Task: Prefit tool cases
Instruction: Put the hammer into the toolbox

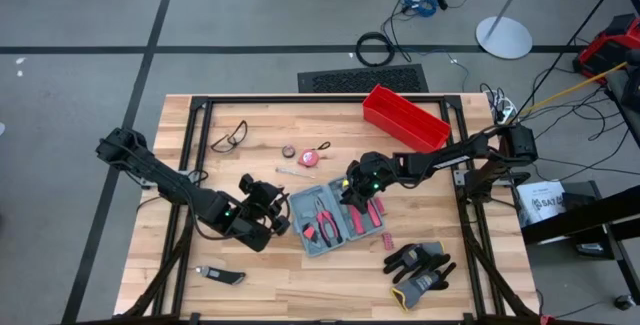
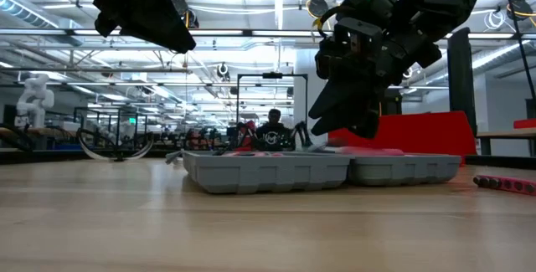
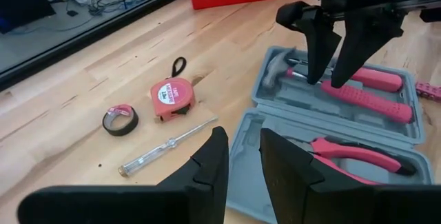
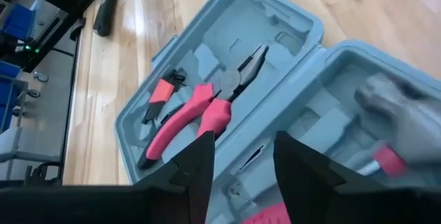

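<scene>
On table (image 1: 260, 265): case (image 1: 318, 227) (open) beneath right gripper (image 1: 362, 197).

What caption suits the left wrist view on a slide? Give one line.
Right hand open above the pink-handled hammer in the open tool case; tape measure, tape roll and screwdriver lie beside it.

The work surface is a light wooden table (image 1: 300, 275) with a black frame. Lying directly on it:

- an open grey tool case (image 1: 335, 220), near the centre;
- a red bin (image 1: 405, 117), toward the far edge;
- safety glasses (image 1: 230, 137);
- a tape roll (image 1: 289, 151), a pink tape measure (image 1: 312, 157) and a screwdriver (image 1: 293, 171);
- black gloves (image 1: 420, 265);
- a small dark tool (image 1: 222, 276), near the front left edge.
</scene>
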Action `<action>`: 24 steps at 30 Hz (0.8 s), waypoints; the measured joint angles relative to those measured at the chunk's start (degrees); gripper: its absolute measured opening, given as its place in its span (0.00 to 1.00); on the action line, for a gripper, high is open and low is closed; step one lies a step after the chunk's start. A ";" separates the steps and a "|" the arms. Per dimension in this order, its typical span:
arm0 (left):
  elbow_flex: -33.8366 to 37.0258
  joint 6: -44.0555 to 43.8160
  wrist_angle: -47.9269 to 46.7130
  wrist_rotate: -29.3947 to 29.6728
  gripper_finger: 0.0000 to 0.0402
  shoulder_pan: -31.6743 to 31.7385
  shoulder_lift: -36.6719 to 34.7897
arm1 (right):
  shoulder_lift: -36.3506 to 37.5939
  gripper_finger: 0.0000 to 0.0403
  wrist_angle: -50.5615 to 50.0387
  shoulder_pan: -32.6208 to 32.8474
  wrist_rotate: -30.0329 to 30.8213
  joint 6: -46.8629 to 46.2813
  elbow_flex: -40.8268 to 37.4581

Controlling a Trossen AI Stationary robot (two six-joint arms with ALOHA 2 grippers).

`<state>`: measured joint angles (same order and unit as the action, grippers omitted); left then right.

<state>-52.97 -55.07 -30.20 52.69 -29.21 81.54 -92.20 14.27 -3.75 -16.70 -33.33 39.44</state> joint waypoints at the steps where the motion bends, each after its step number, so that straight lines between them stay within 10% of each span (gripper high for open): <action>1: 0.00 0.00 0.00 0.00 0.22 0.00 0.00 | 0.08 0.35 -0.01 0.00 -0.14 0.03 0.00; 13: -0.04 -0.07 2.01 -3.33 0.22 0.87 0.00 | 9.78 0.32 -7.69 -0.04 1.41 -0.13 0.02; 24: -2.30 6.32 19.60 -13.94 0.21 11.40 12.39 | 15.32 0.22 -33.94 4.44 19.09 -1.80 0.46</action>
<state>-55.27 -48.75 -10.59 38.74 -17.81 93.93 -76.88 -19.67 0.70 2.39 -35.13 39.90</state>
